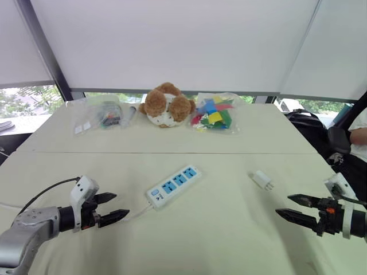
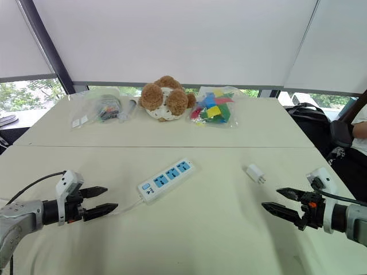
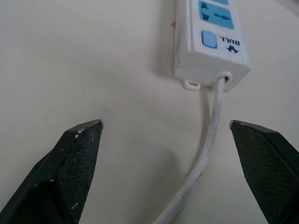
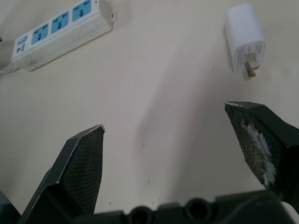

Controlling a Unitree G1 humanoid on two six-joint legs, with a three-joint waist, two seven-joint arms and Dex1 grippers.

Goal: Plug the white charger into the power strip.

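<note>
The power strip (image 1: 173, 186) lies flat near the middle of the cream table, a white bar with blue socket panels, its switch end (image 3: 209, 39) and white cord (image 3: 205, 154) facing my left gripper. My left gripper (image 1: 117, 207) hovers open just short of that end, nothing between its fingers. The white charger (image 1: 262, 180) lies on its side to the right of the strip, its metal prongs (image 4: 251, 69) pointing toward me. My right gripper (image 1: 293, 207) stands open, nearer me and right of the charger, apart from it.
Along the table's far side sit a brown teddy bear (image 1: 167, 104), a clear bag of coloured blocks (image 1: 214, 113) and another clear bag (image 1: 103, 113). A seam (image 1: 172, 152) crosses the table. A black bag (image 1: 309, 127) and a person's arm (image 1: 358, 136) are at the right.
</note>
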